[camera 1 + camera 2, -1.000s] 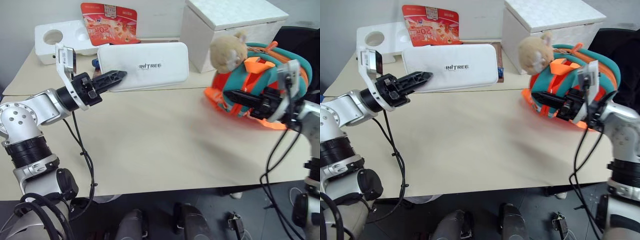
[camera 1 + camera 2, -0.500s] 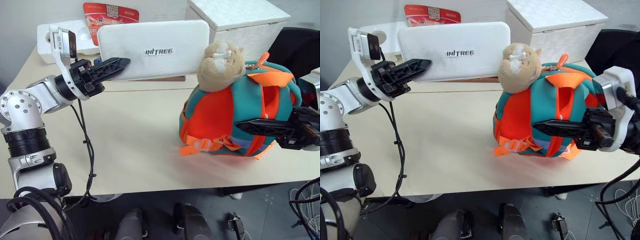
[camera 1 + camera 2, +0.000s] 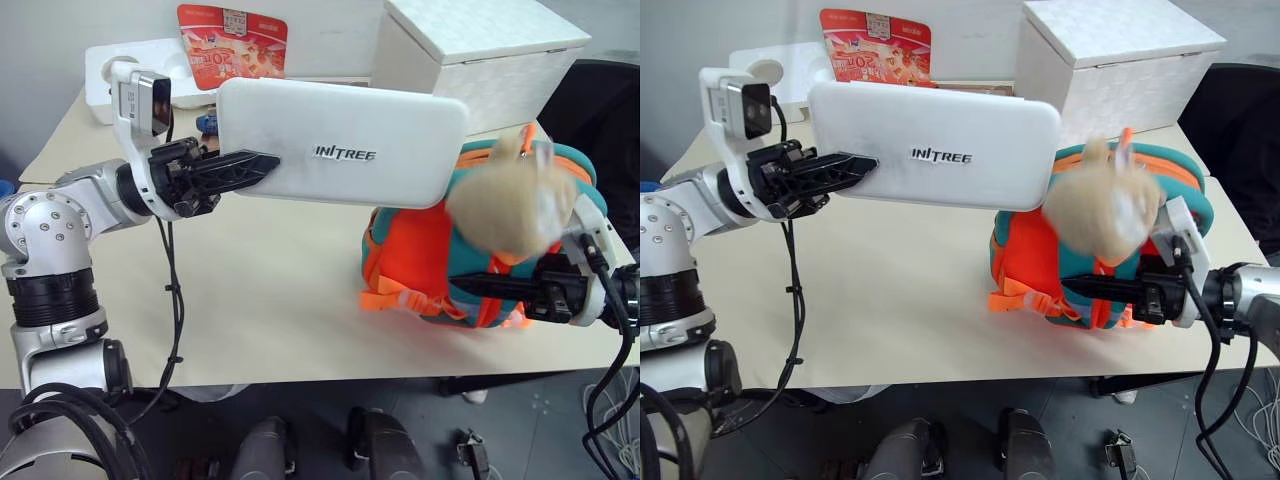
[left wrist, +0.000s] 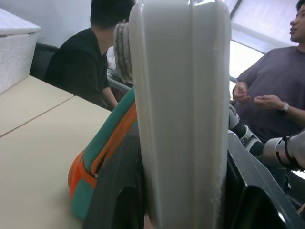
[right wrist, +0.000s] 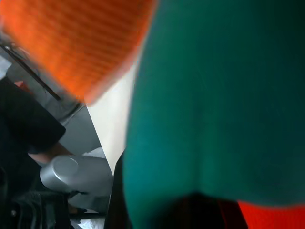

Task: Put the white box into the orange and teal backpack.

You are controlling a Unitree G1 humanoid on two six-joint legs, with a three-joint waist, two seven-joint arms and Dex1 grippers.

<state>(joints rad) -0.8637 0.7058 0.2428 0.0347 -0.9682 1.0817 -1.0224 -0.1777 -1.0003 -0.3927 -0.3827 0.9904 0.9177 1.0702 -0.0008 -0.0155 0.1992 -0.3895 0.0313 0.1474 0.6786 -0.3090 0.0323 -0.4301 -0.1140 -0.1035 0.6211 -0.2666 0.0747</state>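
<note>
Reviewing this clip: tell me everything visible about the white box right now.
The white box is a flat, slim, smooth hard-looking case with rounded corners and small dark lettering on its broad face. It is held off the table, long side roughly level, broad face toward the head camera. The left gripper is shut on one short end. Its far end overlaps the orange and teal backpack from above; contact cannot be told.

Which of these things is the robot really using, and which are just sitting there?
Using:
white box, held in the left gripper
backpack, held by the right gripper

Just sitting there:
big white cube box
foam tray
red packet
</note>
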